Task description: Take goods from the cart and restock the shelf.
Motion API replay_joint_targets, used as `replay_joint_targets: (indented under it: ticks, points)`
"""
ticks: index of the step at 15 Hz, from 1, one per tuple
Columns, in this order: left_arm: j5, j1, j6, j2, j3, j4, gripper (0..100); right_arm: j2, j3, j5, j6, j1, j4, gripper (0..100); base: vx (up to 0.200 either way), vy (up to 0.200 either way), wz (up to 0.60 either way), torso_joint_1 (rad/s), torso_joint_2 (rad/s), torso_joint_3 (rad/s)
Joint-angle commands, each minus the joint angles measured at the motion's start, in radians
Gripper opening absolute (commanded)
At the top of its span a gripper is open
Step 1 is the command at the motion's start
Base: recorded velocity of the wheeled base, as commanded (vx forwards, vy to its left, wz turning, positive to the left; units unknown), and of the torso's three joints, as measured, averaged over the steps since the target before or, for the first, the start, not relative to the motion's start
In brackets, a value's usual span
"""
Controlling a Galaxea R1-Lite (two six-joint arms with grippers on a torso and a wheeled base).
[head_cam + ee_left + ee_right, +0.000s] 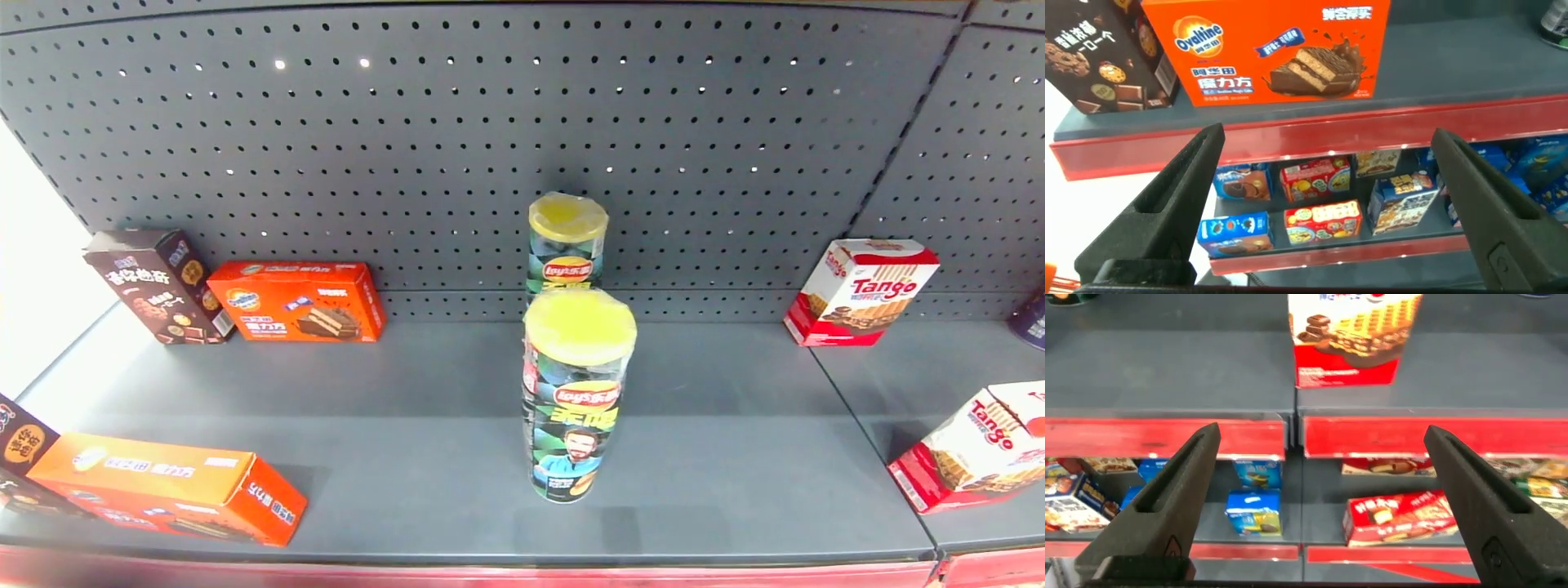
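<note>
both pincers wide open and empty, left gripper [1327, 133] facing the red front edge of the shelf [392, 441] by the orange box [1266, 49], right gripper [1321, 431] facing it by the wafer box [1351, 339], so the gap around the two upright chip cans [578, 392] lies ahead between them.

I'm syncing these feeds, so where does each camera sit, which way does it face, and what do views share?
Head: on the head, looking forward and down at the shelf and front chip can.
Left wrist: on that wrist, facing the orange box past the open left gripper.
Right wrist: likewise, wafer box past the open right gripper.
Shared: head sees both boxes.
</note>
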Motion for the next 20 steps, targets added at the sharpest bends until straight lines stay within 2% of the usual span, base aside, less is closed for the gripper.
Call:
replay_joint_targets:
  ticks: [1, 11, 12, 14, 16, 17, 20]
  points:
    - [0.001, -0.001, 0.000, 0.001, 0.000, 0.000, 100, 0.002, 0.000, 0.000, 0.000, 0.000, -0.001, 100, 0.000, 0.000, 0.00, 0.000, 0.00, 0.000]
    - [-0.004, -0.001, 0.007, -0.001, 0.000, 0.000, 100, 0.002, 0.000, 0.000, -0.002, 0.000, -0.001, 100, 0.000, 0.000, 0.00, 0.000, 0.00, 0.000]
    - [-0.005, -0.001, 0.020, -0.001, 0.000, 0.000, 100, 0.002, 0.000, 0.000, 0.000, 0.000, -0.001, 100, 0.000, 0.000, 0.00, 0.000, 0.00, 0.000]
    - [0.002, -0.001, 0.021, -0.001, 0.000, 0.000, 100, 0.002, 0.000, 0.000, 0.000, 0.000, -0.001, 100, 0.000, 0.000, 0.00, 0.000, 0.00, 0.000]
    - [0.004, -0.001, 0.010, -0.001, 0.000, 0.000, 100, 0.002, 0.000, 0.000, 0.000, 0.000, -0.001, 100, 0.000, -0.100, 0.00, 0.004, 0.00, -0.001]
    - [0.009, -0.001, -0.010, 0.001, 0.000, 0.000, 100, 0.002, 0.000, 0.000, 0.000, 0.000, -0.001, 100, 0.000, 0.000, 0.00, 0.000, 0.00, 0.000]
    - [0.009, -0.001, -0.011, 0.001, 0.000, 0.000, 100, 0.002, 0.000, 0.000, 0.000, 0.000, -0.001, 100, 0.000, 0.000, 0.00, 0.000, 0.00, 0.000]
